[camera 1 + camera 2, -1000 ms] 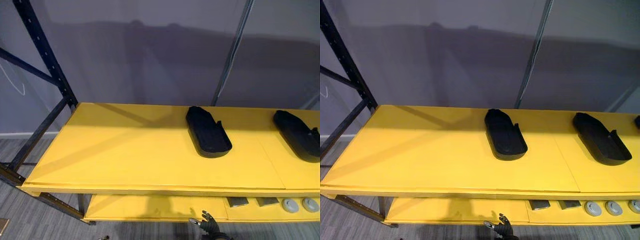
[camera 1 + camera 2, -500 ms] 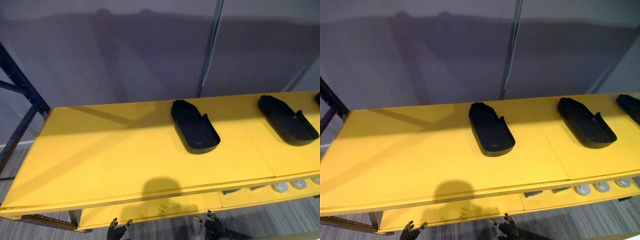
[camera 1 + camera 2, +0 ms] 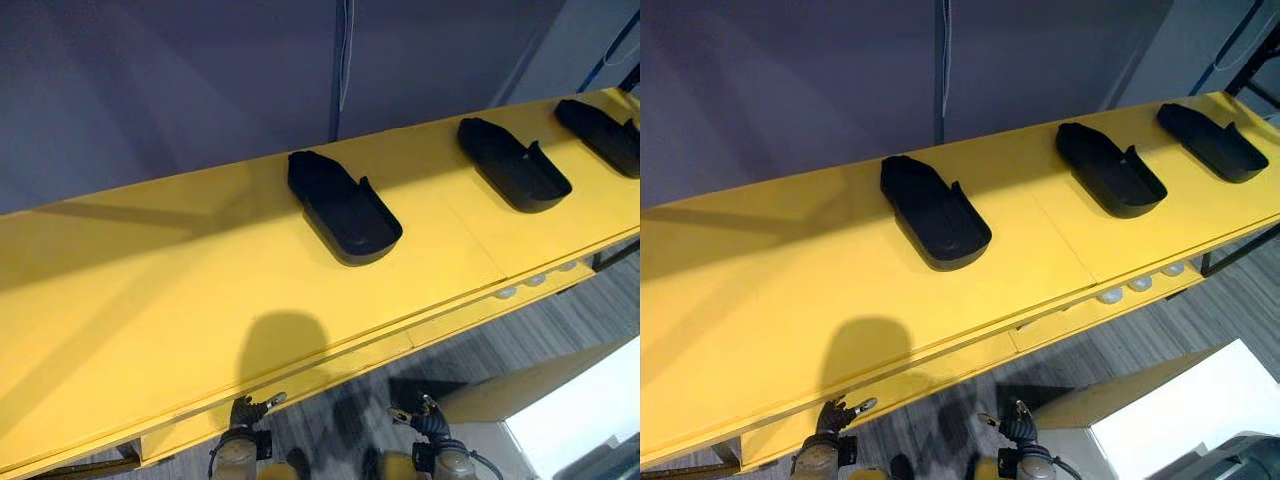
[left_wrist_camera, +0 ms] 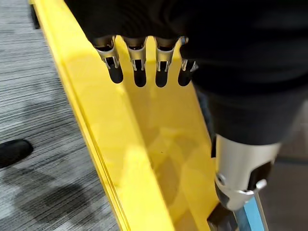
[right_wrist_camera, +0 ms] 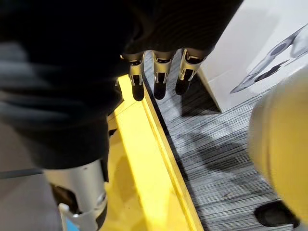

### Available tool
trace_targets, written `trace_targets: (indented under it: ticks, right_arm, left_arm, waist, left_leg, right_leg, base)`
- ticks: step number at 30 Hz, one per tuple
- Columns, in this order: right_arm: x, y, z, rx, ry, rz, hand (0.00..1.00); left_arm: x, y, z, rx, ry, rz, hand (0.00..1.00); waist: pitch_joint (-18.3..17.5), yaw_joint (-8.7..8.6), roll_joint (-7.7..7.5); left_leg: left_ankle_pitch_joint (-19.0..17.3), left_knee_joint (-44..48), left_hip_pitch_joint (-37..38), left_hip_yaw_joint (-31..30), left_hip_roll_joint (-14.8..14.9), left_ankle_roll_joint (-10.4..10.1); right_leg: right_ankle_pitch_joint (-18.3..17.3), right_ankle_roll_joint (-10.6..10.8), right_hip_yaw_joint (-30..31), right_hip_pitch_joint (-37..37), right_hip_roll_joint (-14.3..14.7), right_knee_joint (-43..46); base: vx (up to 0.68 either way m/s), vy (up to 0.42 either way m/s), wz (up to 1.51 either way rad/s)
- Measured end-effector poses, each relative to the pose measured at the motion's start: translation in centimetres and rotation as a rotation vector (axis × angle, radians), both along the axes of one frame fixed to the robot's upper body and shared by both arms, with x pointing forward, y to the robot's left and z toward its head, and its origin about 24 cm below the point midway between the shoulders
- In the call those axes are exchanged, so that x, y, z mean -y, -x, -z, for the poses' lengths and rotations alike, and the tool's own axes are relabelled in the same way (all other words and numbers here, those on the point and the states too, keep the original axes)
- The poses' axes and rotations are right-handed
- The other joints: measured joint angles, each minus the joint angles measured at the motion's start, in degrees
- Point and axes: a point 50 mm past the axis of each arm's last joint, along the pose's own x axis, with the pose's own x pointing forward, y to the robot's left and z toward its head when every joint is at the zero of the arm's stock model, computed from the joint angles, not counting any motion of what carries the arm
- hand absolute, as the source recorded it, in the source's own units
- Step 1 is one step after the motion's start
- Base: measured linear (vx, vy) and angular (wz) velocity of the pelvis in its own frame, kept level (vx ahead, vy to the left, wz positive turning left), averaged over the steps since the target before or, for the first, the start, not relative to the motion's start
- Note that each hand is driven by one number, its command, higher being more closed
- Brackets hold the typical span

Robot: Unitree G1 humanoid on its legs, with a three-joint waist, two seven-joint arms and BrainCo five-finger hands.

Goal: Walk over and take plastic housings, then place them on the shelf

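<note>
Below the front edge of the flat yellow shelf board (image 3: 150, 300), the left hand (image 3: 245, 410) and the right hand (image 3: 425, 420) hang with fingers straight, holding nothing, while a black tray-shaped plastic housing (image 3: 343, 205) lies on the shelf top, with a second housing (image 3: 512, 165) and a third housing (image 3: 603, 132) well apart toward the shelf's right end.

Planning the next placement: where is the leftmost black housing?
In the left eye view, the housing lies on the yellow shelf near its back edge, left of the middle housing.
</note>
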Motion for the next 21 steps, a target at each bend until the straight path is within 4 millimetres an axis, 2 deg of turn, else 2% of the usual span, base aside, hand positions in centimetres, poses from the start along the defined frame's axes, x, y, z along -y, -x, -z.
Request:
trace_targets:
  ticks: [1,3,4,5,6,7,9,11,12,13,14,15,16,17,18,20,21]
  right_arm:
    - [0.3,0.3,0.5,-0.034,0.009,-0.008,0.00]
    - [1.0,-1.6,0.0,-0.018,0.049,-0.044,0.00]
    - [1.3,-3.0,-0.6,0.010,0.086,-0.082,0.00]
    - [2.5,-4.5,-1.4,0.046,0.135,-0.094,0.00]
    - [3.0,-5.3,-1.9,0.065,0.156,-0.098,0.00]
    - [2.6,-6.1,-2.3,0.089,0.165,-0.116,0.00]
    - [1.9,-6.0,-2.1,0.081,0.165,-0.138,0.00]
    - [1.0,-5.5,-1.7,0.063,0.163,-0.168,0.00]
    - [0.6,-5.5,-1.7,0.066,0.160,-0.180,0.00]
    - [0.4,-5.6,-1.7,0.069,0.162,-0.191,0.00]
    - [0.5,-5.6,-1.7,0.067,0.165,-0.194,0.00]
    - [0.6,-5.5,-1.6,0.062,0.170,-0.198,0.00]
    - [0.6,-4.8,-1.3,0.042,0.169,-0.204,0.00]
    - [0.7,-3.8,-0.8,0.014,0.169,-0.199,0.00]
    - [0.9,-3.2,-0.6,0.000,0.171,-0.197,0.00]
    - [1.3,-1.8,-0.2,-0.020,0.178,-0.183,0.00]
    - [1.5,-1.5,-0.2,-0.024,0.183,-0.179,0.00]
  left_arm:
    - [-0.2,-0.2,-0.1,0.001,-0.004,0.000,0.00]
    - [-0.3,-0.1,0.0,-0.012,-0.014,-0.001,0.00]
    - [-0.2,0.1,0.1,-0.015,-0.008,-0.014,0.00]
    - [0.6,0.1,0.2,-0.014,0.013,-0.014,0.00]
    - [0.9,0.2,0.3,-0.017,0.017,-0.007,0.00]
    - [1.0,-0.3,0.2,-0.015,0.010,0.008,0.00]
    - [0.7,-0.9,-0.2,0.001,-0.006,0.025,0.00]
    - [-0.3,-0.5,-0.2,0.000,-0.041,0.031,0.00]
    - [-1.0,0.0,-0.1,-0.012,-0.059,0.026,0.00]
    - [-1.2,0.2,0.0,-0.020,-0.066,0.025,0.00]
    - [-1.2,0.5,0.2,-0.032,-0.062,0.024,0.00]
    - [-1.0,0.8,0.4,-0.044,-0.057,0.023,0.00]
    - [-1.3,1.3,0.6,-0.060,-0.061,0.020,0.00]
    - [-1.1,1.7,1.0,-0.084,-0.056,0.022,0.00]
    - [-1.0,2.0,1.2,-0.096,-0.052,0.023,0.00]
    - [-0.7,2.5,1.6,-0.127,-0.049,0.043,0.00]
    - [-0.6,2.6,1.7,-0.133,-0.049,0.049,0.00]
  waist:
    - [-0.99,0.18,-1.31]
    - [-0.85,1.54,-1.52]
    - [-1.32,2.35,-2.71]
    - [-1.81,2.34,-0.73]
    - [-2.00,2.27,0.53]
    - [-1.74,2.12,0.01]
    - [-1.59,1.74,0.15]
    - [-1.77,1.99,0.14]
    - [-1.88,2.04,-0.01]
    - [-1.87,2.17,0.00]
    - [-1.80,2.12,0.41]
    - [-1.82,1.94,1.03]
    - [-1.52,1.88,0.73]
    - [-1.09,1.21,0.77]
    - [-1.08,1.07,0.68]
    - [-0.55,-0.33,1.55]
    - [-0.32,-0.70,1.69]
  left_leg:
    - [0.09,2.66,-2.62,0.04,-0.84,0.01]
    - [0.85,13.10,-9.04,0.13,1.05,1.10]
    - [-0.66,7.19,-10.94,-0.83,-2.07,-1.27]
    - [7.39,-3.91,-10.18,-1.96,-3.60,-0.32]
    - [10.45,-5.05,-10.06,-0.33,-2.70,2.60]
    - [10.60,-5.80,-9.82,2.12,-2.78,2.57]
    - [10.56,-6.00,-8.07,5.37,-1.82,2.55]
    - [9.82,-6.51,-4.66,10.28,0.08,1.64]
    - [9.52,-6.20,-3.97,13.88,1.50,1.11]
    - [9.30,-5.71,-3.69,16.56,2.58,0.40]
    - [9.05,-5.17,-3.67,18.07,3.75,0.07]
    - [9.04,-4.68,-3.41,19.98,5.42,-0.31]
    - [9.16,-3.24,-2.84,21.86,7.16,-1.36]
    - [8.17,-1.04,-2.41,21.75,9.24,-2.83]
    - [7.94,0.08,-2.34,21.61,10.47,-3.16]
    - [7.00,6.32,-2.36,20.15,16.19,-4.54]
    - [6.57,7.59,-2.36,19.45,17.29,-5.16]
  right_leg:
    - [-1.74,1.33,0.00,0.03,-1.32,-3.97]
    - [-0.87,0.53,0.18,1.21,-0.87,-12.23]
    - [-0.49,-0.09,0.64,2.30,-2.54,-18.46]
    - [0.22,-1.28,1.74,1.83,-1.94,-22.46]
    - [0.19,-1.33,1.76,1.77,-1.04,-23.91]
    - [-0.06,-1.92,1.68,1.76,-1.58,-26.18]
    - [-0.66,-1.64,-0.39,1.76,-2.53,-23.18]
    - [-0.60,-1.73,-5.27,3.60,-3.50,-20.89]
    - [-0.63,-1.90,-9.56,3.53,-4.53,-19.80]
    - [-1.16,-2.88,-13.37,3.42,-5.39,-19.92]
    - [-1.35,-3.61,-15.41,2.86,-5.65,-19.50]
    - [-1.21,-4.07,-19.91,2.02,-7.02,-18.16]
    - [-0.06,-5.49,-23.84,1.58,-8.61,-17.32]
    - [-0.17,-5.74,-21.84,1.69,-6.40,-17.65]
    - [-0.66,-6.00,-21.26,1.81,-5.48,-17.79]
    - [-0.93,-7.75,-18.73,2.65,-1.00,-18.13]
    - [-0.92,-8.13,-18.12,2.95,0.07,-18.44]
  base:
    - [0.00,-0.144,-0.29]
    - [-0.07,-0.146,-0.94]
    - [-0.18,-0.043,-1.49]
    - [-0.17,-0.009,-1.56]
    - [-0.09,0.071,-1.39]
    - [-0.05,0.032,-0.92]
    - [-0.05,0.012,-0.89]
    - [-0.08,-0.061,-1.27]
    - [-0.18,-0.149,-1.44]
    - [-0.21,-0.184,-1.36]
    - [-0.21,-0.217,-1.17]
    - [-0.19,-0.236,-1.19]
    - [-0.17,-0.244,-1.16]
    - [-0.14,-0.290,-0.92]
    - [-0.10,-0.323,-0.77]
    - [-0.07,-0.345,-0.76]
    - [-0.04,-0.262,-0.80]
